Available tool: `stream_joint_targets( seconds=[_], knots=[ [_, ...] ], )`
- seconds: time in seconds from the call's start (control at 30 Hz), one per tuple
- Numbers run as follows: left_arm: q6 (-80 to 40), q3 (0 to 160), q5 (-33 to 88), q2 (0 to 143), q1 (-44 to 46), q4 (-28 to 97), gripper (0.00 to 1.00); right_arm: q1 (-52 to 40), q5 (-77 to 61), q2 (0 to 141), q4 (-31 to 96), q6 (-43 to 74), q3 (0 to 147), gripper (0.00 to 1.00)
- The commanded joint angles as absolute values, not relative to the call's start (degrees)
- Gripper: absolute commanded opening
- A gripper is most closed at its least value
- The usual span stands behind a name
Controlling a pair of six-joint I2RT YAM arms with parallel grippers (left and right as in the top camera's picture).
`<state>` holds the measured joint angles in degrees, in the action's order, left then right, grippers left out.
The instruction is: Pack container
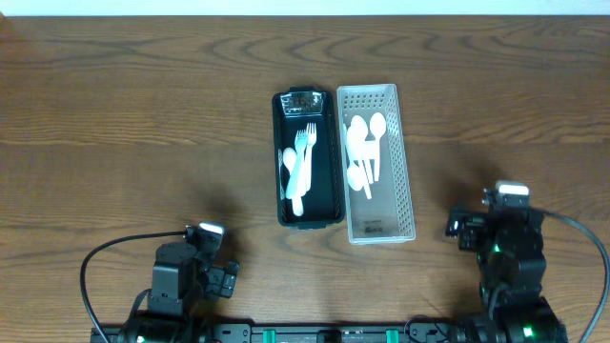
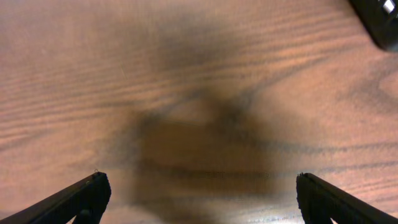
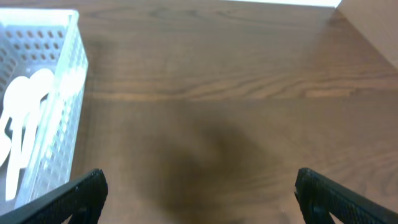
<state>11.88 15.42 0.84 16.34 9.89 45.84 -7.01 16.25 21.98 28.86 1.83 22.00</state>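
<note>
Left hand (image 2: pixel 200 182) and right hand (image 3: pixel 199 175) gape wide, empty, mostly cropped below.

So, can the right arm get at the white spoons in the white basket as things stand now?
Probably yes. The right gripper is open, the table between it and the white basket is bare, and the white spoons lie uncovered in the open-topped basket.
</note>
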Motion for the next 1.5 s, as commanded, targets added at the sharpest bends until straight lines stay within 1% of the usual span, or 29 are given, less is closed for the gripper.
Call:
stream_joint_targets(
  seconds=[0.0, 0.1, 0.17, 0.3, 0.43, 0.53, 1.47],
  knots=[
    [12.19, 16.08, -0.05, 16.08, 10.11, 46.22, 0.98, -6.46, 14.09, 15.90, 31.66, 0.99, 21.08, 0.99],
    [12.19, 16.08, -0.05, 16.08, 10.11, 46.22, 0.98, -5.76, 11.97, 9.82, 28.27, 0.99, 16.53, 0.99],
    [12.19, 16.08, -0.05, 16.08, 10.11, 46.22, 0.98, -5.50, 11.99, 5.78, 20.10, 0.97, 11.46, 0.99],
    [12.19, 16.08, -0.05, 16.08, 10.11, 46.22, 0.98, -5.15, 11.94, 0.12, -2.17, 0.51, -0.14, 0.99],
    [12.19, 16.08, -0.05, 16.10, 10.11, 46.22, 0.98, -5.30, 9.13, 0.27, -1.15, -1.76, 0.32, 0.99],
    [12.19, 16.08, -0.05, 16.08, 10.11, 46.22, 0.98, -5.30, 6.00, 0.32, 4.12, -2.33, 0.32, 0.99],
    [12.19, 16.08, -0.05, 16.08, 10.11, 46.22, 0.98, -5.32, 5.58, 0.34, 3.77, -3.51, 0.30, 0.99]
  ],
)
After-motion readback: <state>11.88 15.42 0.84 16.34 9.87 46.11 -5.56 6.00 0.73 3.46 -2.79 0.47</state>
